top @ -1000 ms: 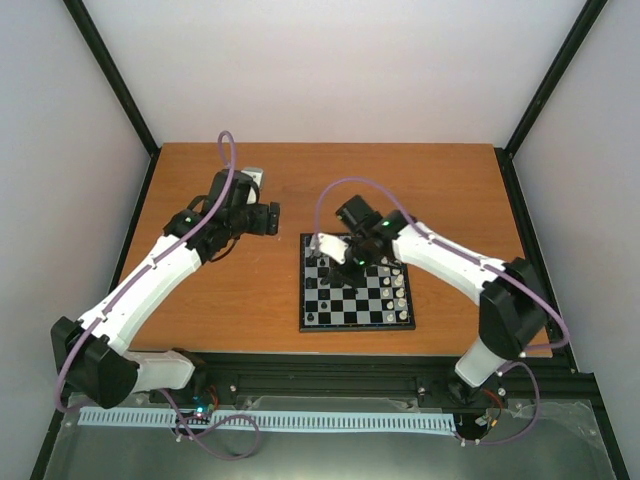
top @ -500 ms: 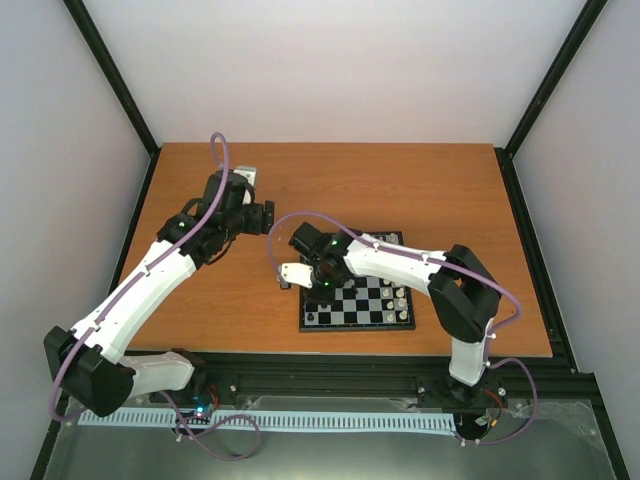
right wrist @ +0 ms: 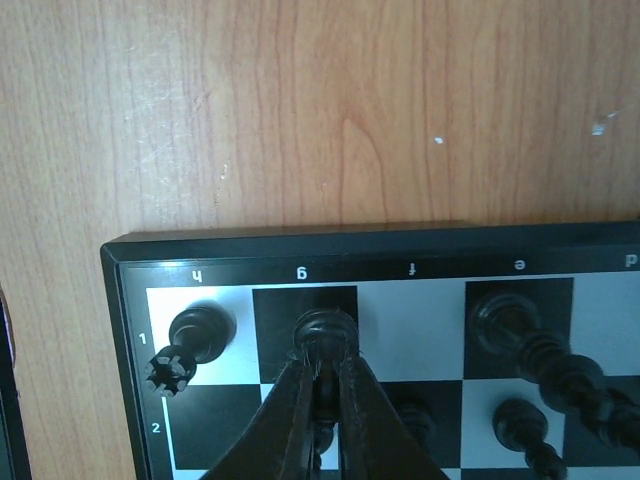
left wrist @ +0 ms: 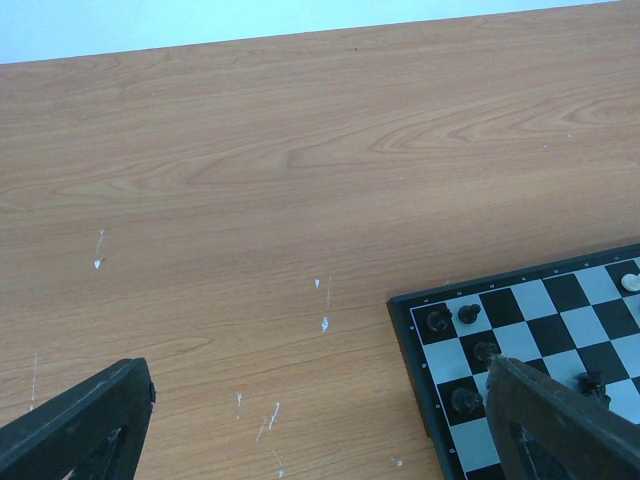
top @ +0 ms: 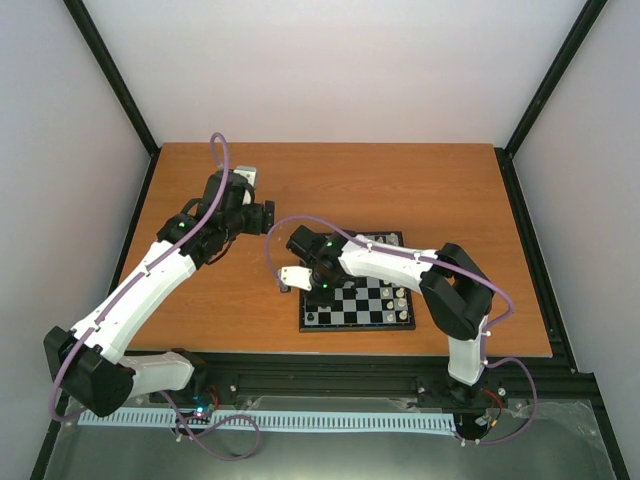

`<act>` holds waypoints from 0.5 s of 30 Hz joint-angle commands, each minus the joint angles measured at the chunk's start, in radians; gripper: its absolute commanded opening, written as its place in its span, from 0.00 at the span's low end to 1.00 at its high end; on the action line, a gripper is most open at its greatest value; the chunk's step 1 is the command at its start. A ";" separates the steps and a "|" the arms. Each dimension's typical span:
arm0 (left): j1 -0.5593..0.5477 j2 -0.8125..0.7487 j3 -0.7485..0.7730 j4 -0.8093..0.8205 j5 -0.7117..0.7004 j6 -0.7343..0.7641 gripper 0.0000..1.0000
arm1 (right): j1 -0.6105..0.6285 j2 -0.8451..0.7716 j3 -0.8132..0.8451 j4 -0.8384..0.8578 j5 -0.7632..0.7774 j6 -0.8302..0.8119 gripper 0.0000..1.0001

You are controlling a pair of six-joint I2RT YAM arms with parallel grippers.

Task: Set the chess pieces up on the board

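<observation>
The right gripper (right wrist: 323, 368) stands over a corner of the board (right wrist: 300, 246), its jaws pinching a black piece (right wrist: 325, 328) on the dark square lettered g in the first row. Only one rounded end of that piece shows beyond the fingertips. The rest is hidden between them, so its kind cannot be told. Just beside it, on the corner square h, stands a black rook (right wrist: 185, 345), apart from the fingers. Other black pieces (right wrist: 530, 350) around the e column are cut off by the right and lower edges of the wrist view. From above, the board lies on the wooden surface (top: 400, 190) near its front edge. The right arm (top: 400, 262) reaches across the board's far side and hides the squares beneath it, and the gripper's tips cannot be made out there. White pieces (top: 399, 296) line the board's right side, too small to tell apart. The left gripper (left wrist: 320, 430) hovers over bare wood to the left of the board, its jaws spread wide with nothing between them. Only the two dark finger ends show, cropped at the lower corners of its wrist view. Its right finger covers part of the board's corner, where a few small black chessmen (left wrist: 438, 320) stand. One white chessman (left wrist: 630, 282) is cut by the picture's edge.
</observation>
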 commanded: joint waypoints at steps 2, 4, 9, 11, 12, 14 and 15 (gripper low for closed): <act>0.006 -0.017 -0.002 0.020 -0.005 0.018 0.93 | 0.022 0.016 0.020 -0.024 0.005 -0.017 0.04; 0.006 -0.014 -0.001 0.020 -0.003 0.018 0.93 | 0.023 0.015 0.022 -0.026 0.007 -0.017 0.05; 0.006 -0.011 -0.002 0.020 -0.001 0.019 0.93 | 0.026 0.019 0.021 -0.028 0.015 -0.016 0.05; 0.006 -0.011 -0.002 0.020 -0.002 0.019 0.93 | 0.026 0.021 0.018 -0.027 0.021 -0.014 0.06; 0.005 -0.011 -0.002 0.020 -0.002 0.018 0.93 | 0.026 0.023 0.017 -0.027 0.023 -0.014 0.06; 0.005 -0.011 -0.002 0.020 0.000 0.019 0.93 | 0.026 0.024 0.015 -0.025 0.026 -0.012 0.06; 0.006 -0.011 -0.002 0.021 0.000 0.019 0.93 | 0.026 0.025 0.015 -0.025 0.027 -0.012 0.06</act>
